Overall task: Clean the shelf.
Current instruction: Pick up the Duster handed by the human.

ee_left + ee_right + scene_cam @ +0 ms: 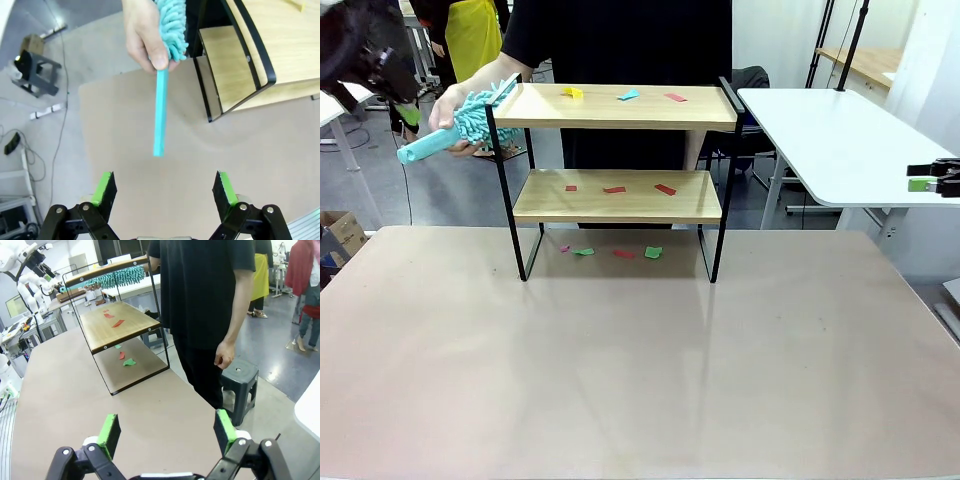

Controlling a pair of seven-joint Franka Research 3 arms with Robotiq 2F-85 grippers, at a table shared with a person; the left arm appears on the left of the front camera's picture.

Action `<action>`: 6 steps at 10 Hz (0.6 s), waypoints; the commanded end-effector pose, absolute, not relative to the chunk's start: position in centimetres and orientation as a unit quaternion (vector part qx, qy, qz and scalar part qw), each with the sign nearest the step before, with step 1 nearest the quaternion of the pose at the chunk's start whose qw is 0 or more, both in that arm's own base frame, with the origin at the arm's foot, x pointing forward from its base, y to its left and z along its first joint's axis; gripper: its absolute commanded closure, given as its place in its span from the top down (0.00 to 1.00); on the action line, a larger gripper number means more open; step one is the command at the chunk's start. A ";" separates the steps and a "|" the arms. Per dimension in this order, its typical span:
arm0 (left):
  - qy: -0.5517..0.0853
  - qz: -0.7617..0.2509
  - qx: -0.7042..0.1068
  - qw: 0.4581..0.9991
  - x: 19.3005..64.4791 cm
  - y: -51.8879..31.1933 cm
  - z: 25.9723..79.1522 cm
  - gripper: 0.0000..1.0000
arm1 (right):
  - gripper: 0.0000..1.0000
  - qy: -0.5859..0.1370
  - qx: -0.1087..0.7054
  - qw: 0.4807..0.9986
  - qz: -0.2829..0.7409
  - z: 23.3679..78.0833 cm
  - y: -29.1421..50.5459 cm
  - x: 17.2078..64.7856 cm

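The shelf (620, 195) stands at the far middle of the table, two wooden boards in a black frame. Coloured paper scraps lie on its top board (625, 96), its lower board (615, 189) and the table under it (620, 252). A person's hand (455, 105) holds a teal fluffy duster (470, 120) at the shelf's left end. My left gripper (164, 190) hangs open above the duster's handle (159, 115), apart from it, and sits at the top left of the front view (402, 112). My right gripper (166, 432) is open and empty, far right (925, 177), facing the shelf (120, 320).
The person in a black shirt (210, 315) stands behind the shelf. A grey stool (240, 380) is beside their legs. A white table (840, 140) stands at the back right, and a cardboard box (340, 235) lies on the floor at the left.
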State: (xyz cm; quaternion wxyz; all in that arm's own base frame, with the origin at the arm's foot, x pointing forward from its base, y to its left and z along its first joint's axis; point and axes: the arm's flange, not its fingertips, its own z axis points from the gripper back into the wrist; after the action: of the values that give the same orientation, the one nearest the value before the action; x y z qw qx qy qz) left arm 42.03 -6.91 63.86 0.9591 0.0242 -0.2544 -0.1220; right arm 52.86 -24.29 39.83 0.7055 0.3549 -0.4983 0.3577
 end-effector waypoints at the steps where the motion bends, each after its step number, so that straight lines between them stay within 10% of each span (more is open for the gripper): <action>1: -0.260 -0.102 0.040 0.959 42.8 -7.7 62.3 1.00 | 1.00 -0.499 0.354 0.705 0.359 40.0 -24.1 52.8; 6: -0.271 -0.095 0.025 0.958 45.6 -7.5 58.3 1.00 | 1.00 -0.499 0.354 0.705 0.359 40.0 -24.1 52.8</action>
State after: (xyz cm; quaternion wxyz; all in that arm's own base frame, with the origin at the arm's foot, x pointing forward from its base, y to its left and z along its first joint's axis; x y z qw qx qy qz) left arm 45.44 -7.82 59.14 0.9600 0.0310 -0.2575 -0.1056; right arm 52.86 -24.28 39.83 0.7055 0.3549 -0.4983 0.3578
